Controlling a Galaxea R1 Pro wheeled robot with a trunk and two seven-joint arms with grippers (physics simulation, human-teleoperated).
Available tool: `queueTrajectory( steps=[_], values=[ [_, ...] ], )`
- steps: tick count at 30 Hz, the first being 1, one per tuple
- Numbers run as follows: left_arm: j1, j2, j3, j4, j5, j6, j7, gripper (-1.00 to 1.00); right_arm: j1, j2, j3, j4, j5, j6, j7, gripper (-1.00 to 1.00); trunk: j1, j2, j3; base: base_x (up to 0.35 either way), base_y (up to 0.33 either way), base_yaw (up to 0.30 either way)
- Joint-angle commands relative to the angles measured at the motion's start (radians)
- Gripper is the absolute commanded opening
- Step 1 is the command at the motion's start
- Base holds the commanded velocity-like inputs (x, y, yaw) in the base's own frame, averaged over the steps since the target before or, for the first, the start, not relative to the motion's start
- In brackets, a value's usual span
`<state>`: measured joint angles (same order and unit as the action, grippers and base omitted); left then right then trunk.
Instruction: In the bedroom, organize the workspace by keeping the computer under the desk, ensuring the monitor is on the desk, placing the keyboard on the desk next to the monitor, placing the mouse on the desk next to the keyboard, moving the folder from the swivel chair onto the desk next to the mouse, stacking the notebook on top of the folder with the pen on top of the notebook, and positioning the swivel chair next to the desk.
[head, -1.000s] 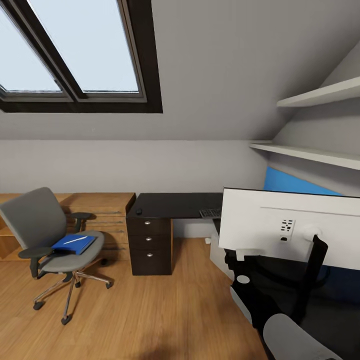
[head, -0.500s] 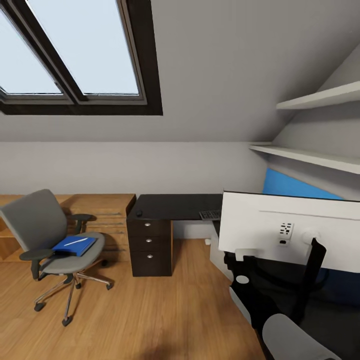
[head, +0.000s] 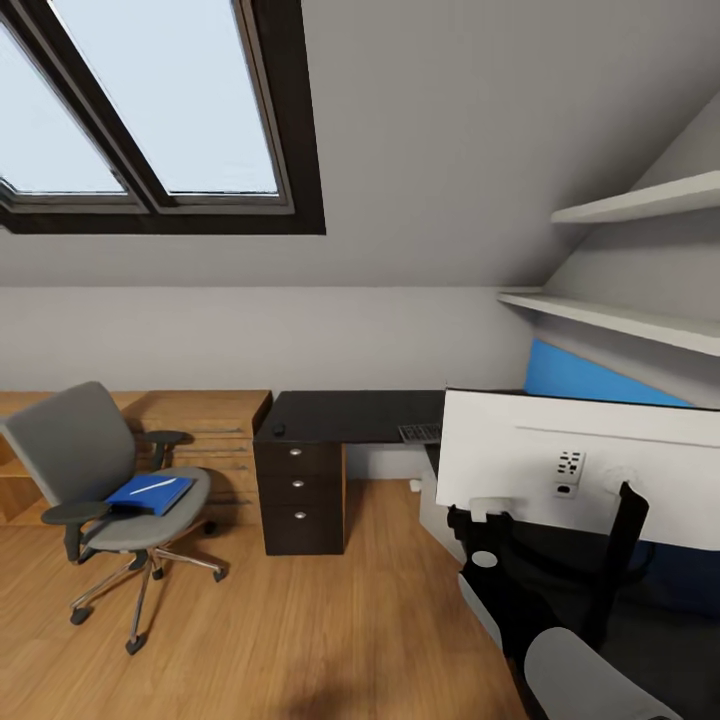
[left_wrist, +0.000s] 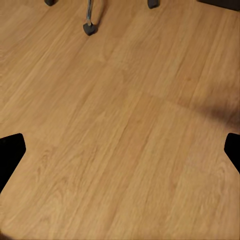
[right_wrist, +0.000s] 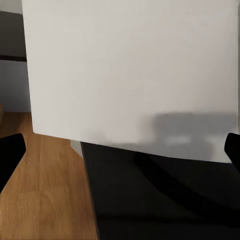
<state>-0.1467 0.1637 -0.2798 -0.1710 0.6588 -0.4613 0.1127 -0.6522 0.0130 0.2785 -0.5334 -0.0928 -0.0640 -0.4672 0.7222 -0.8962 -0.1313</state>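
The grey swivel chair (head: 95, 480) stands on the floor left of the black desk (head: 350, 412). On its seat lies the blue folder (head: 150, 494) with the white pen (head: 152, 486) on top; I cannot make out the notebook. The mouse (head: 278, 430) and the keyboard (head: 420, 432) lie on the desk. The monitor (head: 590, 465) stands close on the right, its white back toward me. Below it shows a pale face of the computer (head: 437, 525). My left gripper (left_wrist: 120, 150) is open over bare floor. My right gripper (right_wrist: 120, 150) is open, facing the monitor's back (right_wrist: 130, 70).
A light wooden drawer cabinet (head: 215, 430) stands against the wall between chair and desk. The desk's three drawers (head: 298, 490) face the open wooden floor (head: 300, 620). Two wall shelves (head: 610, 315) and a blue wall panel (head: 580, 378) are at the right. My right arm (head: 580, 680) fills the lower right.
The whole picture has slid slightly downward, so the camera has moved. Chair, folder, desk and monitor keep their places relative to each other.
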Motion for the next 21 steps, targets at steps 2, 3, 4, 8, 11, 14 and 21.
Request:
queueTrajectory(
  steps=[2,3,4,8,11,14,21],
  values=[
    [-0.001,0.000,-0.009,-0.001,0.001,-0.002,0.009,1.00,-0.001,-0.001,0.007,0.001,-0.010,-0.005,-0.007,1.00,-0.008,0.013,0.005,0.000,0.000,0.000],
    [-0.001,0.000,-0.009,-0.001,0.001,-0.002,0.009,1.00,-0.001,-0.001,0.007,0.001,-0.010,-0.005,-0.007,1.00,-0.011,0.020,0.008,0.000,0.000,0.000],
    [-0.001,0.000,-0.009,-0.001,0.001,-0.002,0.009,1.00,-0.001,-0.001,0.007,0.001,-0.010,-0.005,-0.007,1.00,-0.015,0.027,0.011,0.000,0.000,0.000],
    [-0.001,0.000,-0.009,-0.001,0.001,-0.002,0.009,1.00,-0.001,-0.001,0.007,0.001,-0.010,-0.005,-0.007,1.00,-0.031,0.055,0.024,0.000,0.000,0.000],
    [-0.001,0.000,-0.009,-0.001,0.001,-0.002,0.009,1.00,-0.001,-0.001,0.007,0.001,-0.010,-0.005,-0.007,1.00,-0.042,0.076,0.033,0.000,0.000,0.000],
    [-0.001,0.000,-0.009,-0.001,0.001,-0.001,0.009,1.00,-0.001,-0.001,0.007,0.001,-0.010,-0.005,-0.004,1.00,-0.054,0.097,0.042,0.000,0.000,0.000],
    [-0.001,-0.002,-0.009,-0.001,0.001,-0.002,0.009,1.00,-0.001,-0.001,0.007,-0.001,-0.010,-0.006,-0.010,1.00,-0.080,0.146,0.064,0.000,0.000,0.000]
  ],
)
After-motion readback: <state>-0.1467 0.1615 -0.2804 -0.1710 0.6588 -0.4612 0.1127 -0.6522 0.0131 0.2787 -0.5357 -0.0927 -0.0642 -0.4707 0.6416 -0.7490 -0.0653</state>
